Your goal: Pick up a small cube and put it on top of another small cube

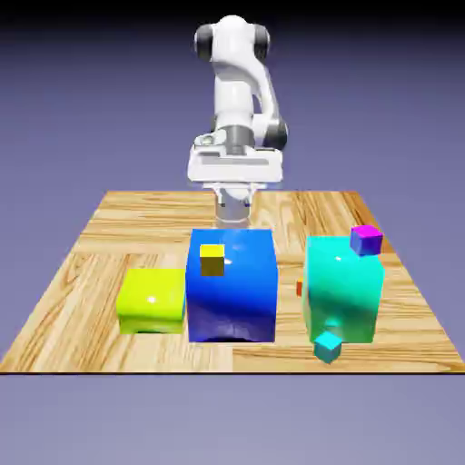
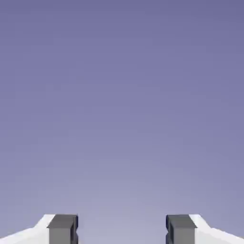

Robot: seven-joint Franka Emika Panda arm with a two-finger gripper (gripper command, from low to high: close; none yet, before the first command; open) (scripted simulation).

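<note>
Only a sliver of the tiny orange-red cube [image 1: 299,288] shows in the exterior view, in the gap between the big blue block [image 1: 232,284] and the big teal block [image 1: 341,289]. The small magenta-purple cube [image 1: 366,239] sits at the teal block's upper right corner. My gripper [image 1: 232,216] hangs behind the blue block, far from both cubes. In the hand view the gripper [image 2: 122,231] is open, its grey fingertips [image 2: 62,228] wide apart with nothing between them. That view holds only the plain backdrop.
A small yellow cube [image 1: 212,260] shows against the blue block's upper front. A small cyan cube [image 1: 328,346] lies at the teal block's foot near the table's front edge [image 1: 227,371]. A low yellow-green block [image 1: 152,301] stands left of the blue block.
</note>
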